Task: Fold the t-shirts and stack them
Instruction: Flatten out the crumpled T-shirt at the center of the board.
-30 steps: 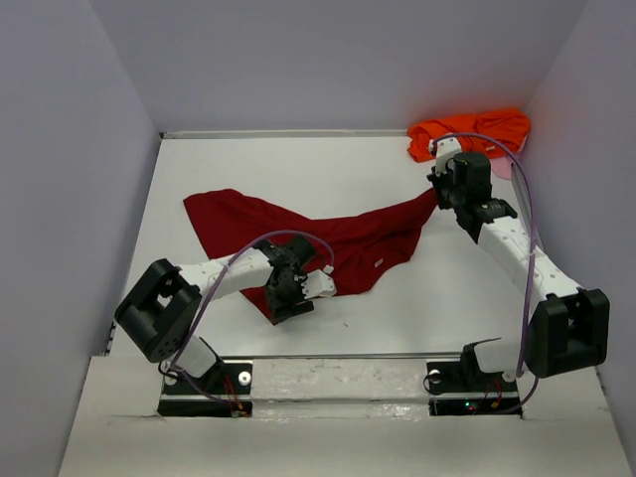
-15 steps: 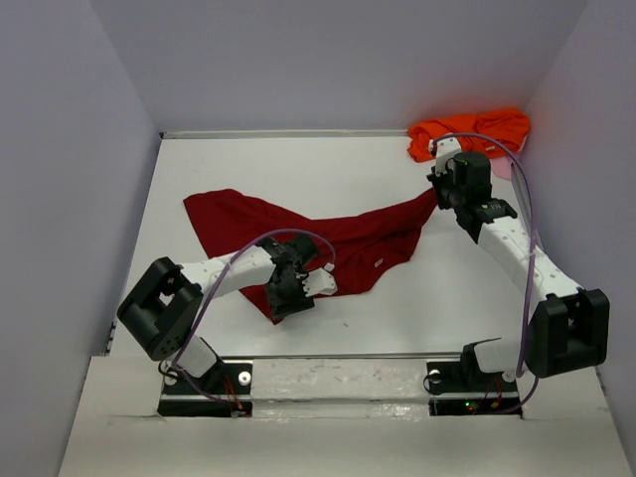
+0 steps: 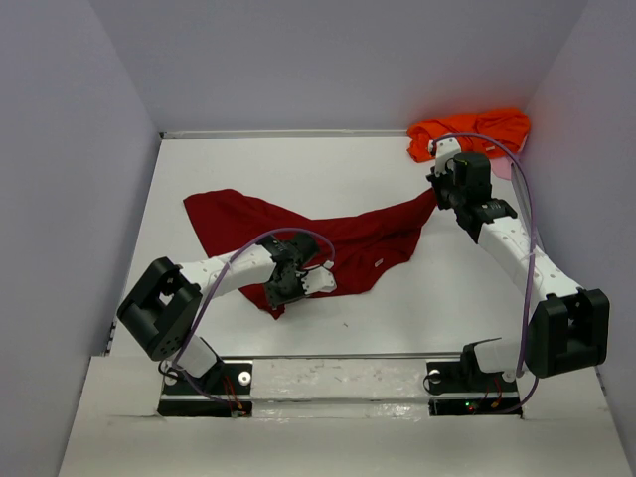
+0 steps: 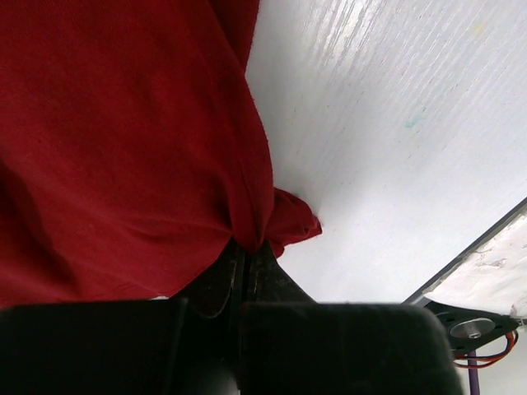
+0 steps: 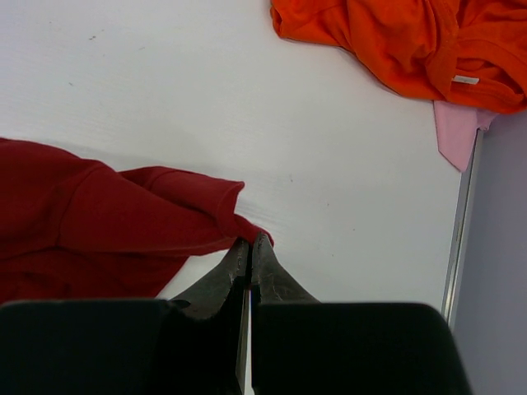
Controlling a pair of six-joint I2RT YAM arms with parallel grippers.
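The dark crimson t-shirt (image 3: 328,238) lies spread and crumpled across the middle of the table. My left gripper (image 3: 280,294) is shut on its near corner, where the red cloth (image 4: 123,148) bunches into the closed jaws (image 4: 247,251). At the shirt's far right corner my right gripper (image 3: 438,195) is shut on a pinched tip of the crimson cloth (image 5: 123,222), which runs into the closed jaws (image 5: 250,243). The bright orange t-shirt (image 3: 469,130) sits crumpled in the back right corner, apart from both grippers, and also shows in the right wrist view (image 5: 403,41).
A pale pink cloth (image 5: 455,132) peeks out under the orange shirt by the right wall (image 3: 586,179). Grey walls enclose the white table (image 3: 298,169) on the left, back and right. A metal strip (image 3: 338,356) runs along the near edge by the arm bases.
My left gripper has closed on the near corner of the crimson shirt and drawn it slightly back. The right arm has not moved.
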